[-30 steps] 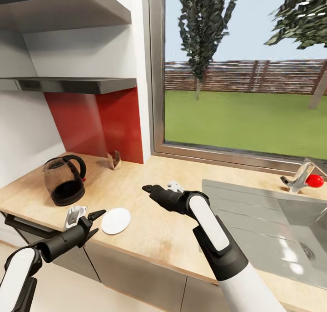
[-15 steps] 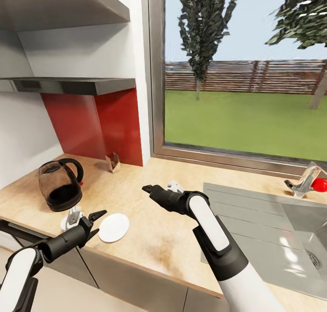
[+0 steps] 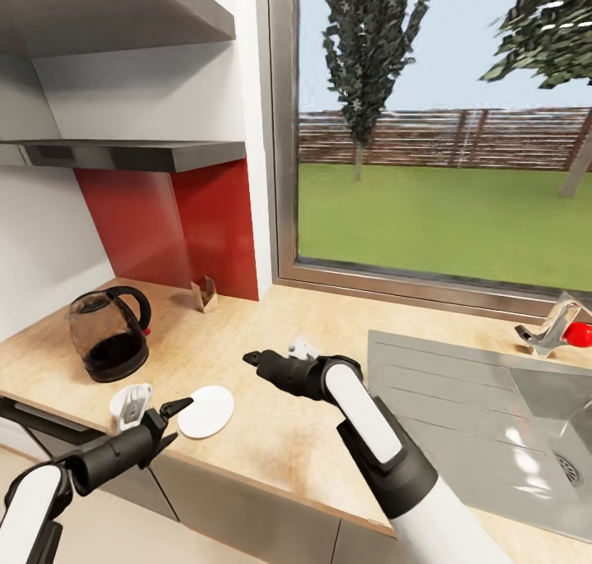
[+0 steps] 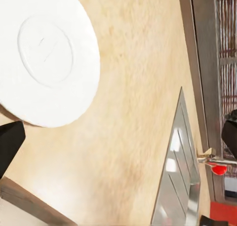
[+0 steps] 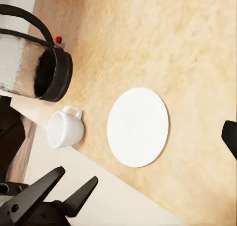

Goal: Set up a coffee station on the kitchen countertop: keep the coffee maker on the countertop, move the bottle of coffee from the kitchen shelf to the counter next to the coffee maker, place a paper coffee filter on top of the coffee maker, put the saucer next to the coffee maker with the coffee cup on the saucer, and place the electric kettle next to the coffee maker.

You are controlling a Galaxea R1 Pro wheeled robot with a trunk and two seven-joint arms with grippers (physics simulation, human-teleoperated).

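The electric kettle (image 3: 108, 334) (image 5: 44, 68) stands at the left end of the kitchen countertop (image 3: 271, 325). In front of it, at the counter's front edge, the white coffee cup (image 3: 130, 404) (image 5: 64, 130) sits beside the flat white saucer (image 3: 205, 410) (image 5: 138, 127) (image 4: 49, 58). My left gripper (image 3: 181, 420) (image 5: 79, 175) hovers open just off the counter edge, next to the saucer and cup. My right gripper (image 3: 248, 356) hangs open above the counter, right of the saucer and pointing toward it. A tan folded paper coffee filter (image 3: 205, 293) leans against the red wall. The coffee maker and bottle of coffee are out of view.
A steel sink (image 3: 493, 399) with a tap (image 3: 551, 325) fills the counter's right side. A dark grey slab (image 3: 148, 154) juts from the wall above the kettle. A large window (image 3: 444, 136) runs behind the counter. Bare worktop lies between saucer and sink.
The head view shifted slightly early on. Since then my right gripper has moved left and a little lower toward the saucer. The left gripper has dropped slightly at the counter edge.
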